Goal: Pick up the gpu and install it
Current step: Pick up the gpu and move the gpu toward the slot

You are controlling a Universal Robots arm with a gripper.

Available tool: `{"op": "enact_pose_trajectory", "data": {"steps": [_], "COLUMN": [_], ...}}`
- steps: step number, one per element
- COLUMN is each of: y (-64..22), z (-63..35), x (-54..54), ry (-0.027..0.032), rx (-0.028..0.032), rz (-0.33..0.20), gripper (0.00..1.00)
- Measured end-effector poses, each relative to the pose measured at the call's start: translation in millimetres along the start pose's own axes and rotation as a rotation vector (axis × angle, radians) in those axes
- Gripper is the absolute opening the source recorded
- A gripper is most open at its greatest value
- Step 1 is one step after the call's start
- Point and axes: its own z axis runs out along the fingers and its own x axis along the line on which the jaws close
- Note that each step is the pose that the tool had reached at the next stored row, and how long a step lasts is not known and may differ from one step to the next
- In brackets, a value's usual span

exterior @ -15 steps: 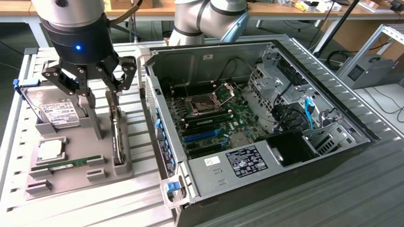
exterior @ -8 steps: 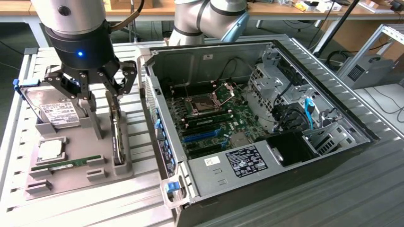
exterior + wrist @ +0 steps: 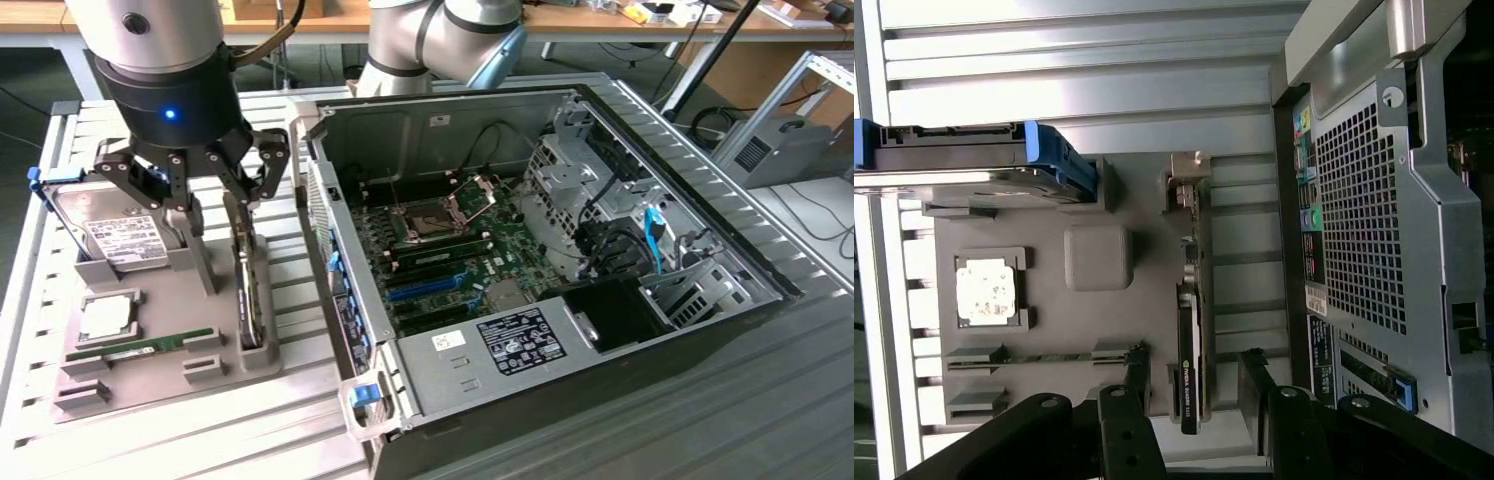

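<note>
The gpu (image 3: 248, 300) is stood on its thin edge in a slot of the gray tray (image 3: 160, 335), on the exterior view's left of the open case (image 3: 441, 110). It seems to be set this way so it can be grabbed from above. The gripper (image 3: 224, 265) is spread wide, with one finger on each side of the card. Nothing looks pinched yet. The card is thin and dark, with a silver bracket (image 3: 1189, 185) at one end.
</note>
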Motion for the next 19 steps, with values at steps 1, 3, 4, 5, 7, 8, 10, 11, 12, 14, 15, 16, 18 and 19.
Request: {"op": "enact_pose_trajectory", "data": {"steps": [1, 3, 4, 5, 7, 8, 10, 11, 12, 14, 15, 16, 18, 19], "y": [-0.1, -0.2, -0.2, -0.3, -0.6, -0.7, -0.9, -0.9, -1.0, -1.2, -1.2, -1.2, -1.2, -1.2], "z": [1.1, 3.4, 4.7, 6.4, 12.7, 14.7, 18.5, 20.2, 21.9, 24.9, 26.1, 26.8, 26.8, 26.8], "x": [0.1, 0.1, 0.2, 0.2, 0.4, 0.4, 0.5, 0.6, 0.6, 0.7, 0.8, 0.8, 0.8, 0.8], "ry": [0.0000, 0.0003, 0.0002, 0.0003, 0.0003, 0.0003, 0.0003, 0.0003, 0.0002, 0.0002, 0.0003, 0.0003, 0.0005, 0.0004], "rx": [0.0000, 0.0003, 0.0002, 0.0003, 0.0003, 0.0003, 0.0003, 0.0003, 0.0002, 0.0002, 0.0003, 0.0003, 0.0004, 0.0004], "rz": [0.000, 0.000, 0.000, 0.000, 0.000, 0.000, 0.000, 0.000, 0.000, 0.000, 0.000, 0.000, 0.000, 0.000], "gripper": [0.48, 0.48, 0.48, 0.48, 0.48, 0.48, 0.48, 0.48, 0.48, 0.48, 0.48, 0.48, 0.48, 0.48]}}
